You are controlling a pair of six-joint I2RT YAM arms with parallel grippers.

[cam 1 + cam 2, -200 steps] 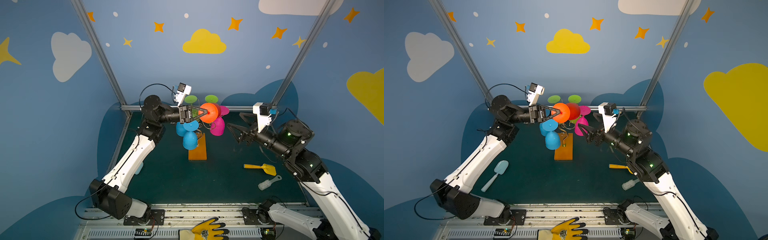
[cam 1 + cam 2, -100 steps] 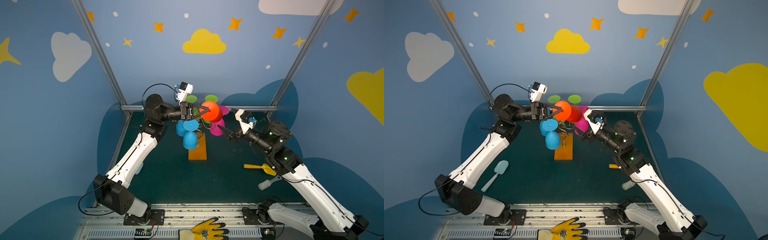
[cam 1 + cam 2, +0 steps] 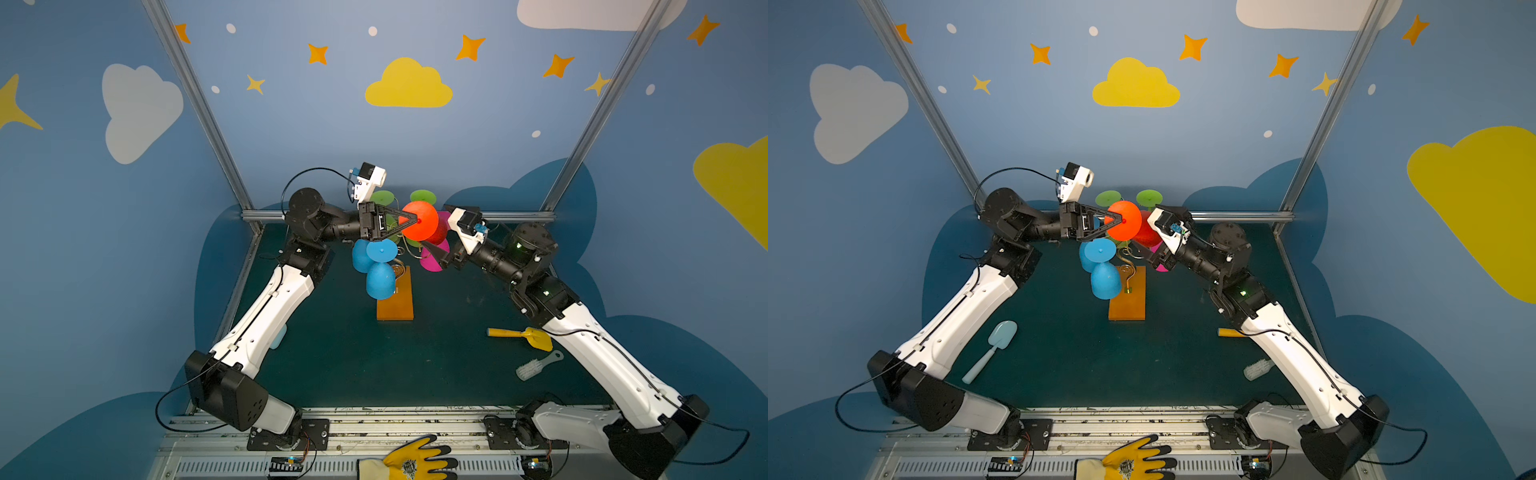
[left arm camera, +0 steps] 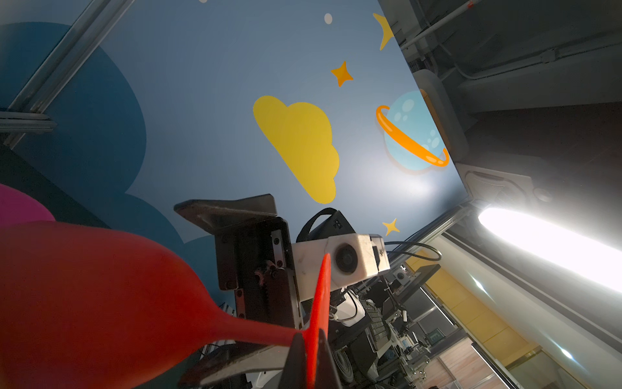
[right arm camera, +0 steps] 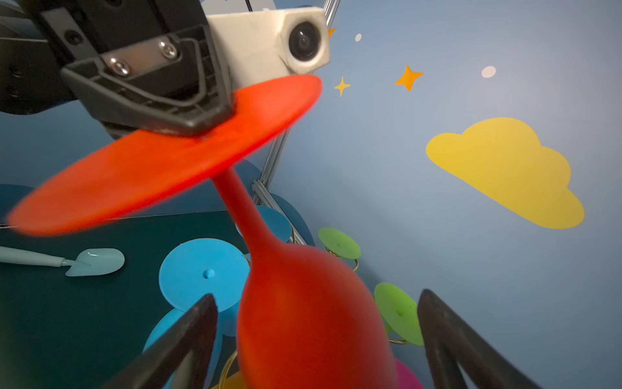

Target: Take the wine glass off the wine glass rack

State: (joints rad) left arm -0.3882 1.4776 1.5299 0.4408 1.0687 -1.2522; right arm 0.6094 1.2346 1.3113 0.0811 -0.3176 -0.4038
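the fingers point(image 5: 188, 118) of your left gripper point(image 3: 414, 219) are pinched shut on the flat foot of the red wine glass point(image 5: 303, 320). your right gripper point(image 5: 316, 298) is spread wide, one finger on each side of the bowl, not touching it. the glass sits high over the wine glass rack point(image 3: 1127, 305), beside the blue glasses point(image 3: 376, 266) hanging there.

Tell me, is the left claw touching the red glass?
Touching. The right wrist view shows the left gripper pinching the red wine glass by its foot.
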